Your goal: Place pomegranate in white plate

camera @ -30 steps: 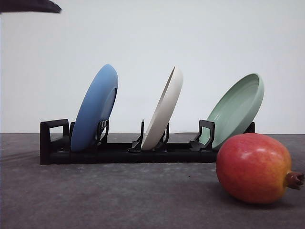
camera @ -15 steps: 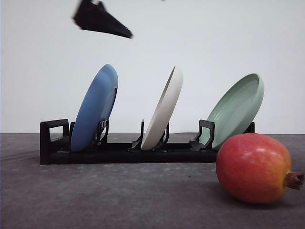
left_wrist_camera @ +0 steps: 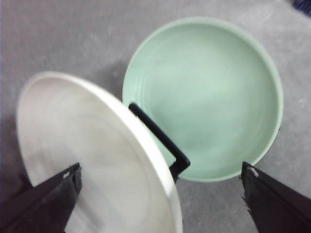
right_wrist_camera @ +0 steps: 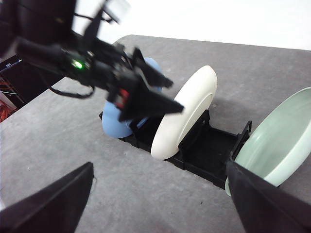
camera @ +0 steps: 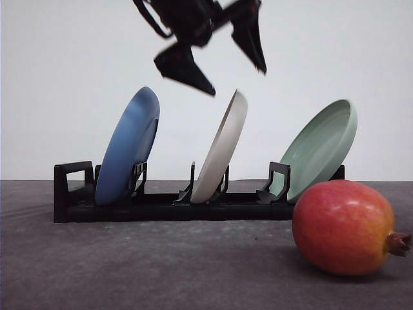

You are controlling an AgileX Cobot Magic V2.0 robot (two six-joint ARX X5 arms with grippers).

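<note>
The left hand [camera: 239,82] is hanging in the air just above the top edge of the white plate [camera: 221,150], its two dark fingers [camera: 184,68] spread wide with nothing between them. That plate is standing tilted in the middle slot of a black rack [camera: 161,205], with a blue plate [camera: 129,147] leaning to one side of it and a pale green plate [camera: 321,148] to the other. The pomegranate [camera: 344,227] is lying on the grey counter [camera: 142,265] in front of the rack's green-plate end, well apart from the white plate, crown pointing sideways. The right hand [right_wrist_camera: 160,201] is hovering back from the rack, wide open and empty.
</note>
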